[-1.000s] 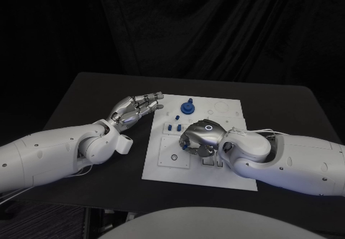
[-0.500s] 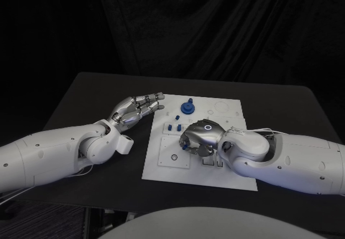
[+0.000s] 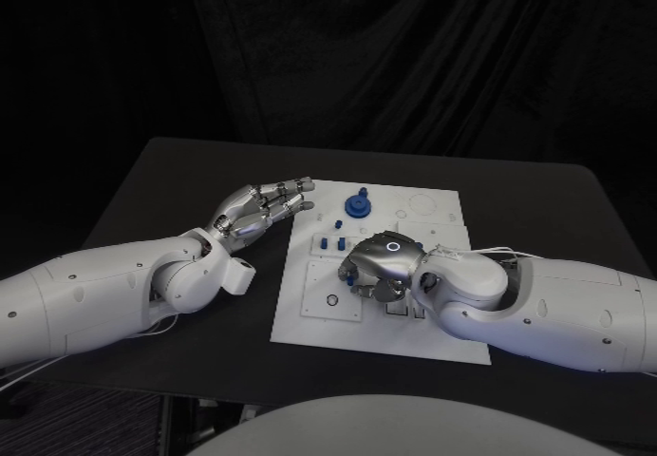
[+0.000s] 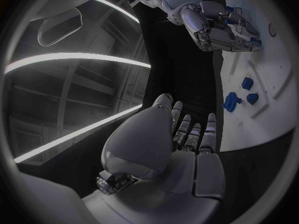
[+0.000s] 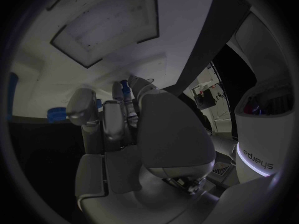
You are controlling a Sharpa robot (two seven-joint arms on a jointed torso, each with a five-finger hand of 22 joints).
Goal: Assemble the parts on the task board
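Task board: your right hand is opening around a blue part over its middle. Left hand hovers beside it, fingers spread.

One task board is seen on one black table; two hands are counted — left hand, right hand; at least five blue parts are visible.
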